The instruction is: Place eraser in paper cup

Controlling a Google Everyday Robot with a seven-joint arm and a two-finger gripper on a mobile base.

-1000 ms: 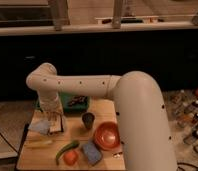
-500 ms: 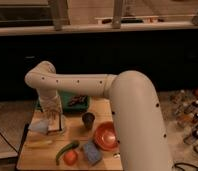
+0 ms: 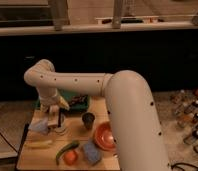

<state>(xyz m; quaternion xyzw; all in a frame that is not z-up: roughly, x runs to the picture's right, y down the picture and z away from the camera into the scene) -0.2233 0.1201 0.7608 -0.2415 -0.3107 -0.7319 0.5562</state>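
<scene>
- On the left part of the wooden tabletop (image 3: 39, 159): a pale crumpled sheet (image 3: 38, 126), and nearer the front edge a long yellow item (image 3: 38, 144) lying flat.
- Just right of the sheet: gripper (image 3: 54, 115) pointing down, open above the eraser (image 3: 53, 120), a tan block with a dark side.
- Right under and just beside the eraser: paper cup (image 3: 61, 131), only part of its white rim showing.
- Near the front: a curved green pepper (image 3: 67, 148) with a round orange fruit (image 3: 70, 157) touching its lower end.
- Behind the gripper: a green tray (image 3: 76, 100).
- Right of the paper cup, apart from it: a small dark metal cup (image 3: 88, 120), upright.
- Further right: a blue sponge (image 3: 91, 153), just beside a red bowl (image 3: 106, 136).
- Far right: the thick white arm (image 3: 129, 105).
</scene>
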